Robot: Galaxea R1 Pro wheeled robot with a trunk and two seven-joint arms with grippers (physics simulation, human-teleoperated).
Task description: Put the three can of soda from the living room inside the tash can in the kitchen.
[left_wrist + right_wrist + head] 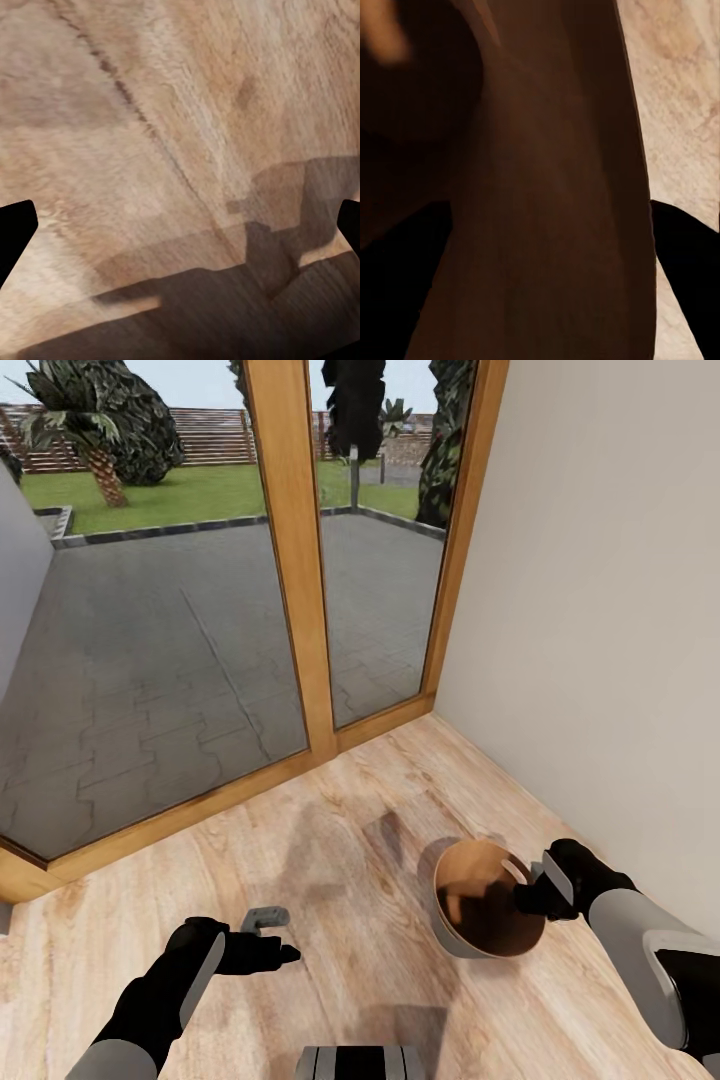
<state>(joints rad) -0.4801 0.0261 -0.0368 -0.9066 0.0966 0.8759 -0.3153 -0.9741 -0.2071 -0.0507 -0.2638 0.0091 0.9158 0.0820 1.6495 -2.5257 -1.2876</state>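
The trash can (452, 932) is a small round bucket, pale grey outside and coppery brown inside. It hangs tilted just above the wood floor at the lower right of the head view. My right gripper (533, 897) is shut on its rim, and the bin's brown wall (547, 150) runs between the two fingers (686, 255). A blurred orange shape (457, 906) lies inside the bin; I cannot tell whether it is a soda can. My left gripper (272, 937) hangs open and empty over the floor, its fingertips (15, 232) spread wide.
I face a room corner. Wood-framed glass doors (295, 560) stand ahead, with a paved patio and garden behind them. A plain pale wall (600, 610) closes the right side, close to the bin. Light wood floor (330, 840) stretches between me and the doors.
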